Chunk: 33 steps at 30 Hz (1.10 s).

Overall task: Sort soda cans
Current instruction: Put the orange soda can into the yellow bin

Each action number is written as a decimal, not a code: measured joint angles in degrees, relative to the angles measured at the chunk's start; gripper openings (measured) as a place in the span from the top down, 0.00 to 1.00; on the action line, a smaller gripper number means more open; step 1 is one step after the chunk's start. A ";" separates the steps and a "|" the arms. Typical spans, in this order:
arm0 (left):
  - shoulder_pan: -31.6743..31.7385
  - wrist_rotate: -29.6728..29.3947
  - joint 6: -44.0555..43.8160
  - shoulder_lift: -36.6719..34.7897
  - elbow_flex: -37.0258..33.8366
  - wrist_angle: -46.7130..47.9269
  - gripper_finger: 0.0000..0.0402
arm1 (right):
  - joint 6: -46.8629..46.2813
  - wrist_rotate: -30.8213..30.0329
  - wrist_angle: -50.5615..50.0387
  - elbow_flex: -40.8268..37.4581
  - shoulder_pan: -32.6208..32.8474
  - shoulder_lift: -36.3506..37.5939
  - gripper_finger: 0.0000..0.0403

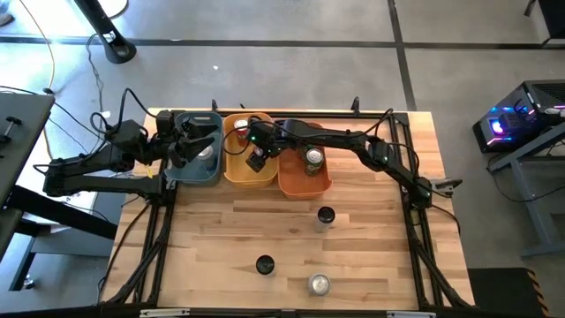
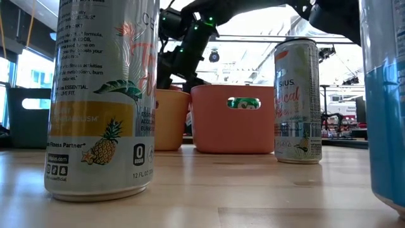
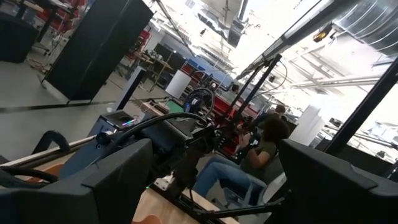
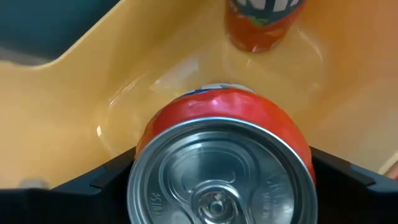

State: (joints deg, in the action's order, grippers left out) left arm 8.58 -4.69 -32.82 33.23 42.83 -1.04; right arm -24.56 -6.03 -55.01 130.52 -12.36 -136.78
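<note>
Right under your right wrist camera sits a red soda can, silvery top up, inside the yellow bin, with the right end effector straddling it. Its fingers flank the can on both sides, spread wide; whether the pads are touching the metal you cannot tell from here. A second red can stands farther along the same bin floor, so you look to be at the release.

Do it cleanly: make sure the fingers are fully off the can, then lift straight up. Don't swing sideways until you're above the rim, or you may tip this can into its neighbour.

Your left end effector waits spread above the dark teal bin, holding nothing, its camera looking out at the room. Keep it there, clear of the right arm's exit.

Left to sort on the worktop: a black-topped can near the orange bin, another dark can and a silver can toward the front edge. A green can already stands in the orange bin.
</note>
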 joint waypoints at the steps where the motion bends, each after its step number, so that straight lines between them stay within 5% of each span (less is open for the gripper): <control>1: 0.00 0.11 0.00 0.00 0.00 0.00 0.14 | -0.36 -0.66 0.56 -0.01 -0.01 -0.13 0.18; 33: 0.00 1.16 0.47 -0.02 0.00 0.26 0.14 | 3.69 -0.61 2.96 -0.17 -0.25 -0.36 0.16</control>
State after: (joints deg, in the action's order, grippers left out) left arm 8.58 -3.53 -32.35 33.21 42.83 -0.78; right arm -20.87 -6.63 -52.05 130.34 -12.61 -137.14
